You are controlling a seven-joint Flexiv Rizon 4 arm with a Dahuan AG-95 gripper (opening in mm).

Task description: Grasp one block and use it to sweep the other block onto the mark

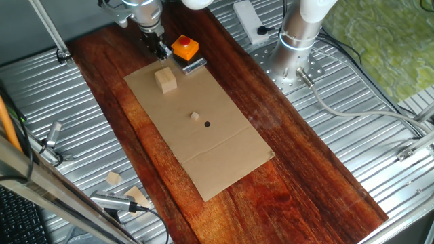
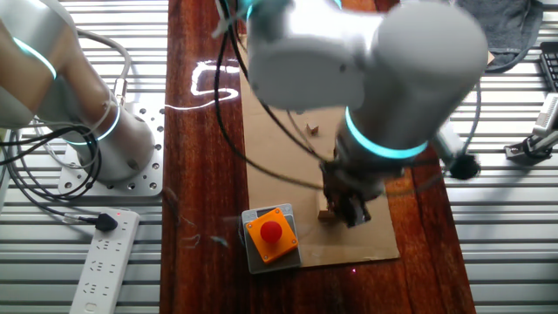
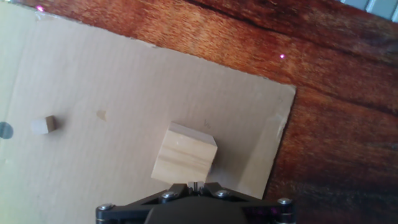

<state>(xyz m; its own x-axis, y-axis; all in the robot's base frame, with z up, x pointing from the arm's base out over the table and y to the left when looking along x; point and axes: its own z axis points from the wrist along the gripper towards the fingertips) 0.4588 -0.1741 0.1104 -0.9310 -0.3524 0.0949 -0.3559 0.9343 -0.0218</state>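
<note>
The larger pale wooden cube (image 1: 165, 79) sits on the cardboard sheet (image 1: 210, 146) near its far end. In the hand view the cube (image 3: 185, 154) lies just ahead of my gripper (image 3: 194, 185), whose jaws are closed together and hold nothing. In one fixed view my gripper (image 1: 159, 49) hovers beyond the cube, beside the orange box. The tiny cube (image 1: 194, 116) lies mid-sheet, just up-left of the black dot (image 1: 207, 124). In the hand view the tiny cube (image 3: 43, 125) is at the left and the dot (image 3: 3, 130) at the frame edge. In the other fixed view my arm hides most of the larger cube.
An orange box with a red button (image 1: 184, 47) stands at the sheet's far corner, close to the gripper; it also shows in the other fixed view (image 2: 272, 234). Pale wood scraps (image 1: 113, 178) lie off the table at the left. The robot base (image 1: 298, 41) stands at the right.
</note>
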